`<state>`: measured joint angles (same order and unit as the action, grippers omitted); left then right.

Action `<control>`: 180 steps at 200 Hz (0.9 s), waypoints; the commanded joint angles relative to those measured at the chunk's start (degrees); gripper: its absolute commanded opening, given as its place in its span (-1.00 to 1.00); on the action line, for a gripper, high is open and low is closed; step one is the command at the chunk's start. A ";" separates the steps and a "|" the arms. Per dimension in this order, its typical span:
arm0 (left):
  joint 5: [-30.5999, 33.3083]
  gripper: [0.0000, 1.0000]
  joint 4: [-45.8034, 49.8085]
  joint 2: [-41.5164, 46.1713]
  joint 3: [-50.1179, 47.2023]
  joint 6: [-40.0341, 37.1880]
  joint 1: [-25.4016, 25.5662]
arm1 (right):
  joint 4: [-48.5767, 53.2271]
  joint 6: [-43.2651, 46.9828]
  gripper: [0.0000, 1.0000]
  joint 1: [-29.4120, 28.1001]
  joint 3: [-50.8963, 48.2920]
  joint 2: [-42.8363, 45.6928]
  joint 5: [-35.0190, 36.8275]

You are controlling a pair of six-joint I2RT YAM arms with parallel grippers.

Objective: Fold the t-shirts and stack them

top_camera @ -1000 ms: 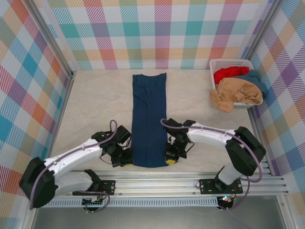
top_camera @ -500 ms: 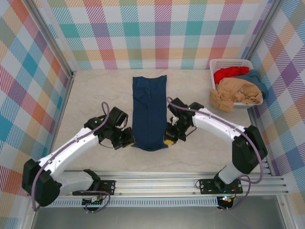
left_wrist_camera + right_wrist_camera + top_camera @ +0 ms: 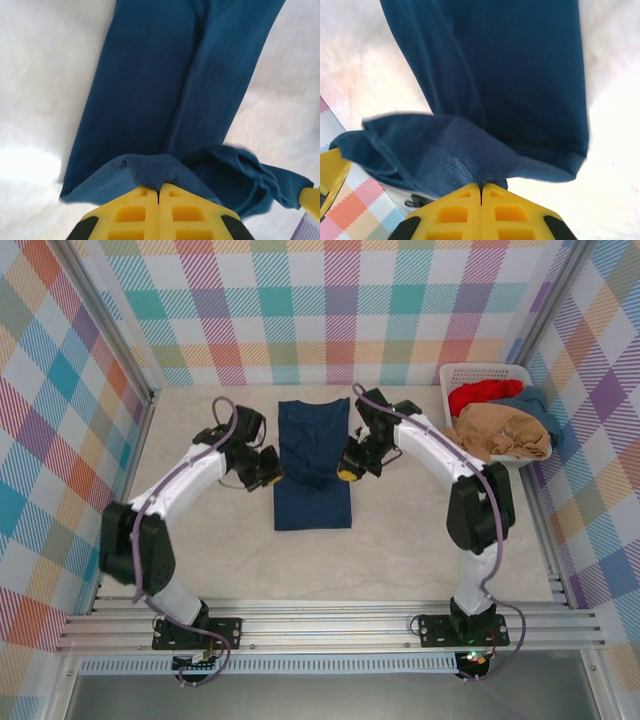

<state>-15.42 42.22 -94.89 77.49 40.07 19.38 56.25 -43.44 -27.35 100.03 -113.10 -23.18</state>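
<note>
Navy blue t-shirt (image 3: pixel 313 505) lies as a long narrow strip at centre frame on the pale tabletop (image 3: pixel 200 540), running from the far plaid wall toward the arms. Its near end is lifted and doubled back over the strip. The fold line sits a little below centre, and the raised hem is level with the two tools. Left tool (image 3: pixel 270 472) is at the strip's left edge and right tool (image 3: pixel 347 470) at its right edge, both arms reaching well out from their bases at the bottom. In the left wrist view the yellow fingers (image 3: pixel 132 215) are pressed together on a rolled edge of the navy cloth (image 3: pixel 165 75), the rest of the strip stretching away flat toward the top of the frame. In the right wrist view it is the same: yellow fingers (image 3: pixel 450 215) are pinched tight on the hem, the cloth (image 3: pixel 520 65) sagging between the two grips. At upper right a white slatted basket (image 3: pixel 487 368) stands against the wall. It holds a red tee (image 3: pixel 482 393), a teal-blue tee (image 3: pixel 537 403) and a tan tee (image 3: pixel 500 430). The tan one looks to spill over the basket's near-left rim onto the tabletop, though the angle leaves this unsure.
</note>
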 commanded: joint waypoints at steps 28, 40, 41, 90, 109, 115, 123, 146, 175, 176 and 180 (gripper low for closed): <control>-0.45 -1.00 -2.04 -15.91 13.29 -3.78 -2.76 | 2.18 3.42 -1.00 4.42 14.82 -14.52 0.79; -0.75 -1.00 -0.17 -19.87 17.14 -4.46 -2.85 | 4.46 3.17 -1.00 5.01 18.89 -18.38 0.28; -0.66 -1.00 -0.01 -20.15 17.46 -4.47 -2.85 | 4.61 3.22 -1.00 5.02 19.15 -18.69 0.22; 1.85 -0.42 2.28 -24.55 23.55 -5.78 -3.03 | 7.64 3.15 -0.47 5.91 27.66 -25.14 1.75; 5.59 -0.31 4.17 -21.65 23.54 -5.98 -3.03 | 6.99 4.45 -0.01 5.91 27.38 -22.74 4.99; 7.00 -0.28 5.04 -20.32 23.19 -5.76 -3.03 | 5.84 4.69 0.07 5.91 25.87 -21.05 5.86; 8.42 -0.24 5.70 -18.22 21.79 -5.18 -3.03 | 4.78 4.85 0.14 5.91 23.73 -18.60 7.15; 5.62 -0.22 1.78 -10.87 10.63 -1.68 -2.94 | 0.37 4.50 0.16 5.59 12.01 -10.30 8.78; -0.64 -0.21 -3.28 -2.49 -6.09 2.56 -1.35 | -7.53 1.34 0.11 2.58 -9.37 0.82 6.85; -0.87 -0.21 -3.54 -2.23 -6.81 2.69 -1.27 | -7.89 1.17 0.11 2.44 -10.01 1.10 6.75; -1.67 -0.20 -4.64 -1.19 -9.19 3.42 -1.08 | -9.43 0.37 0.11 1.87 -12.91 2.64 6.31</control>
<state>-11.92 41.01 -100.90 79.29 38.89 17.12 52.93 -40.27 -22.24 99.63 -117.25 -15.88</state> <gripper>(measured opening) 0.393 0.558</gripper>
